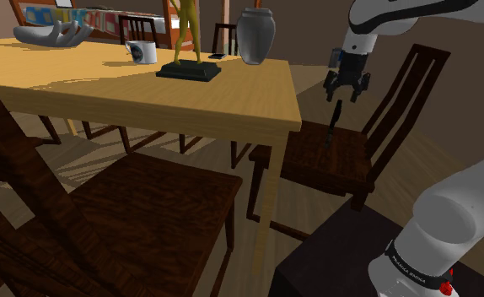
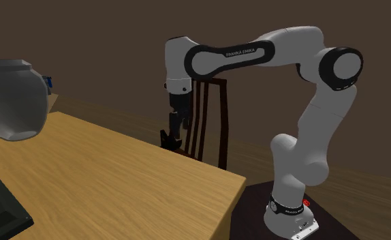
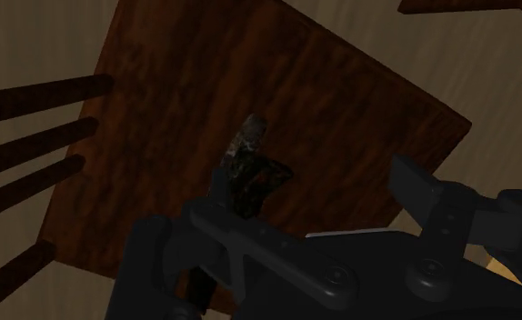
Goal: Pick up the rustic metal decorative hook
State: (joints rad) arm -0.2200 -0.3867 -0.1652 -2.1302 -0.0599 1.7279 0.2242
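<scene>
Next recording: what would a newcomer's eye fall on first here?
The white arm bends down past the table's corner, its black gripper hanging over a dark wooden chair seat. Just below it is a thin dark hook, close beside one of the spread fingers and not clasped between them. On the wooden table, a grey vase and a yellowish figurine stand out.

The words "FRANKA EMIKA" stand in pale capitals on the dark band along the upper link of the white robot arm (image 2: 248,51) in the second exterior view, while the small pale lettering on the black ring (image 2: 286,208) at its base is too fine to read.
</scene>
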